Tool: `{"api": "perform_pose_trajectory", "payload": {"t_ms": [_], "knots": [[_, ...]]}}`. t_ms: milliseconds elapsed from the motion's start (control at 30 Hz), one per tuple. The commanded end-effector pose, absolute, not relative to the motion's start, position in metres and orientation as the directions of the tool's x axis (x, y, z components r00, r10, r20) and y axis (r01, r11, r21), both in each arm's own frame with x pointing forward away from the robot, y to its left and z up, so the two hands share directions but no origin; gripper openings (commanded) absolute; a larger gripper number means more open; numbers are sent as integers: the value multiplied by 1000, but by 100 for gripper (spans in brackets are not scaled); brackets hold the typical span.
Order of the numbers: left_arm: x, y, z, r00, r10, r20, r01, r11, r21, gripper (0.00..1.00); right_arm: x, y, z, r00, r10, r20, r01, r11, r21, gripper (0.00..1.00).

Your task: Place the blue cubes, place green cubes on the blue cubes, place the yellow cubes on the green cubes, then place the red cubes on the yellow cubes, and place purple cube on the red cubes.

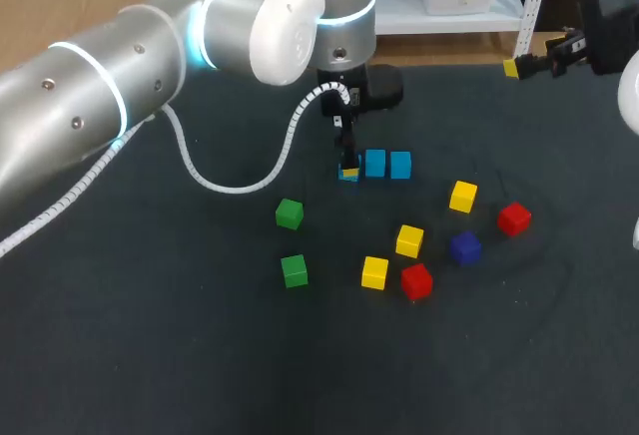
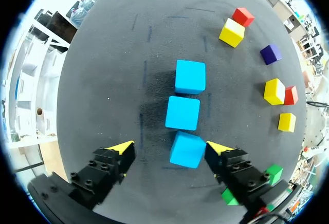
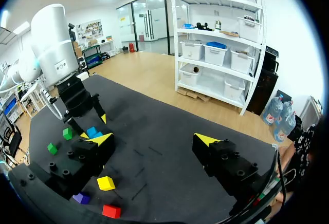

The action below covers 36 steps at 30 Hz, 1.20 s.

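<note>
Left gripper (image 2: 170, 146): your fingers stand apart, straddling the near blue cube (image 2: 187, 150); one tip is just beside it, the other clear of it.
Ahead: middle blue cube (image 2: 183, 113), then far blue cube (image 2: 190, 76), in line.
Off to one side: green cubes (image 2: 274, 173) partly behind a finger; farther, yellow cubes (image 2: 274, 91), purple cube (image 2: 270, 54), red cubes (image 2: 243, 16).
Head view only: the gripper hides most of the near cube.
Right gripper (image 3: 154, 138): fingers wide apart, well away from the cubes.
</note>
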<state>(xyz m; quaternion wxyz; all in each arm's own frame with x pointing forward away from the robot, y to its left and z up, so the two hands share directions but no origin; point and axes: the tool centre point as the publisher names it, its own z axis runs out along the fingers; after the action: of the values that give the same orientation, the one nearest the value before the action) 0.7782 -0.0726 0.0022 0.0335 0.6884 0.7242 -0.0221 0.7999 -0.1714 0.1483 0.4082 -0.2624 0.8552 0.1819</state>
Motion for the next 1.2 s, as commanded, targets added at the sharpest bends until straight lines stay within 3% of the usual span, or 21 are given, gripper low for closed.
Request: {"api": "perform_pose_trajectory", "payload": {"t_ms": [33, 133, 533, 567, 600, 633, 667, 1067, 1200], "knots": [[775, -70, 2, -49, 995, -87, 999, 51, 20, 48, 800, -172, 148, -527, -299, -795, -601, 793, 100, 100], [775, -70, 2, -47, 995, -90, 999, 49, 15, 45, 800, -172, 148, -527, -299, -795, -601, 793, 100, 100], [772, -70, 3, -52, 992, -116, 999, 51, -9, 51, 800, -172, 148, -527, -299, -795, -601, 793, 100, 100], [772, -71, 3, -52, 992, -117, 999, 51, -9, 56, 800, -172, 148, -527, -299, -795, -601, 793, 100, 100], [772, -71, 3, -52, 991, -120, 999, 51, -10, 69, 800, -172, 148, -527, -299, -795, -601, 793, 100, 100], [772, -72, 3, -52, 991, -122, 999, 51, -10, 90, 800, -172, 148, -527, -299, -795, -601, 793, 100, 100], [772, -72, 4, -51, 991, -123, 999, 50, -11, 100, 800, -172, 148, -527, -299, -795, -601, 793, 100, 100], [774, -65, 1, -44, 995, -90, 999, 44, 1, 100, 800, -172, 148, -527, -299, -795, -601, 793, 100, 100], [774, -65, 1, -42, 995, -88, 999, 43, 7, 84, 800, -172, 148, -527, -299, -795, -601, 793, 100, 100]]}}
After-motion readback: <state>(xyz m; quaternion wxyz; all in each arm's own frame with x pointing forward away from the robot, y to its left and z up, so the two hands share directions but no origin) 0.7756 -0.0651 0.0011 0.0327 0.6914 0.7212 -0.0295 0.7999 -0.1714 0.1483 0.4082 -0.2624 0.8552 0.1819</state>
